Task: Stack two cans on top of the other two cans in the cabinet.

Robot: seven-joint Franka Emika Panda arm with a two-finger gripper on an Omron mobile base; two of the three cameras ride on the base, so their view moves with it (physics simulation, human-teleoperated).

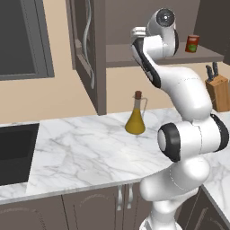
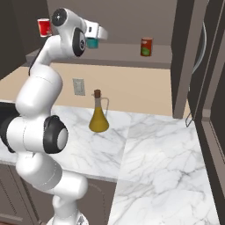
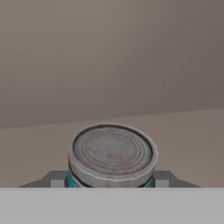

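My gripper [image 2: 93, 40] is shut on the teal-blue can [image 3: 113, 151], whose grey ringed lid faces the hand camera, with a finger [image 3: 162, 178] on each side. The teal can [image 2: 92, 43] is held at about shelf height, at the left of the cabinet shelf [image 2: 125, 55]. A red cup with a white band [image 2: 44, 27] shows behind the arm's upper joint, further left. The red can with a green-and-white label [image 2: 146, 47] stands upright on the shelf [image 1: 134, 56] to the right, also seen as the red can [image 1: 192, 43]. The cabinet door [image 1: 87, 49] with its wavy silver handle hangs open.
An olive-oil bottle [image 1: 135, 116] stands on the marble counter [image 1: 90, 152] below the shelf. A knife block [image 1: 218, 90] sits at the far right, a dark sink [image 1: 13, 152] at the left. Another open door [image 2: 206, 66] stands on the right. A wall outlet [image 2: 79, 86] sits behind the arm.
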